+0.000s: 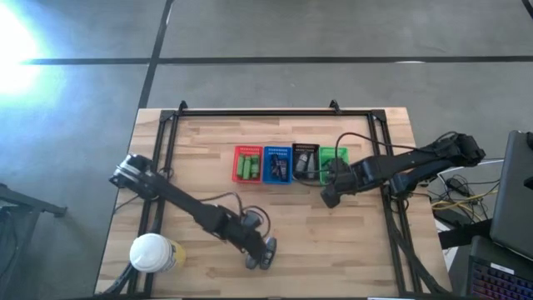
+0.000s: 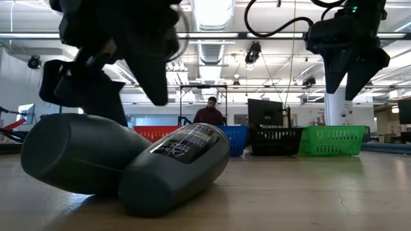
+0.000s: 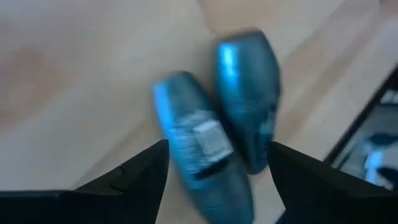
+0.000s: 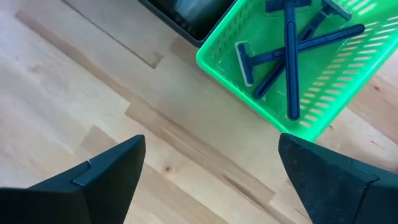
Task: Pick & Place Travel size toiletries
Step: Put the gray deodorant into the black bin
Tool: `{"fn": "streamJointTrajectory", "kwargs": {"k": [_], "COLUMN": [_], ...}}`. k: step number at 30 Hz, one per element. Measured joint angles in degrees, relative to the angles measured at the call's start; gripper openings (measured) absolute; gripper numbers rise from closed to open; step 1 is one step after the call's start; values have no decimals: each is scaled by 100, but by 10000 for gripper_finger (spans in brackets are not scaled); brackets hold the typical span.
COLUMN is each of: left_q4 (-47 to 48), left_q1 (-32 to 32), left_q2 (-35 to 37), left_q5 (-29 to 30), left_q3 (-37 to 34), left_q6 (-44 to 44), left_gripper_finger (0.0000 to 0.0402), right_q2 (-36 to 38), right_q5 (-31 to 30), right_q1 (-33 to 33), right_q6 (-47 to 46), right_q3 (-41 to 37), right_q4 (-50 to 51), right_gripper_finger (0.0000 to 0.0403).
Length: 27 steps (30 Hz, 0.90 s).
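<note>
Plenty of bare wood across the table [image 1: 208,142], with four baskets lined up mid-table: red [image 1: 247,164], blue [image 1: 277,164], black [image 1: 306,162], green [image 4: 323,81]. Two grey bottles [image 3: 217,143] lay touching near the front edge, directly under the left gripper [image 3: 217,180], fingers partly open. Right gripper [image 4: 211,180] hovered beside the green basket, fingers wide apart.

Toiletries and baskets on the table
Two deodorant bottles [image 1: 260,253] are lying touching at the near edge; four baskets [image 1: 290,163] are sitting in a row farther back.
</note>
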<state>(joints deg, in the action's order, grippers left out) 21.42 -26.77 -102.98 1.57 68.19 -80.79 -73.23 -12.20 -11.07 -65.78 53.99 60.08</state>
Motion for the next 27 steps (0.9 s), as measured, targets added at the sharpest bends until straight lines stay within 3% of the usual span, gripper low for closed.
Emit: {"fn": "streamJointTrajectory", "kwargs": {"k": [12,21,27], "left_q4": [1890,2075,2162], "left_q1": [-148,54,82], "left_q2": [-1549,-1522,-1367], "left_q5": [-544,-777,-490], "left_q3": [1784,1745,1596], "left_q6": [641,1665,2309], "left_gripper_finger": [273,235,219], "right_q2": [0,0,26], "right_q5": [-1,-1,33], "right_q1": [-107,-108,-161], "right_q6": [18,18,19], "right_q3": [-15,-21,-21], "right_q4": [145,124,-147], "right_gripper_finger": [366,365,351]}}
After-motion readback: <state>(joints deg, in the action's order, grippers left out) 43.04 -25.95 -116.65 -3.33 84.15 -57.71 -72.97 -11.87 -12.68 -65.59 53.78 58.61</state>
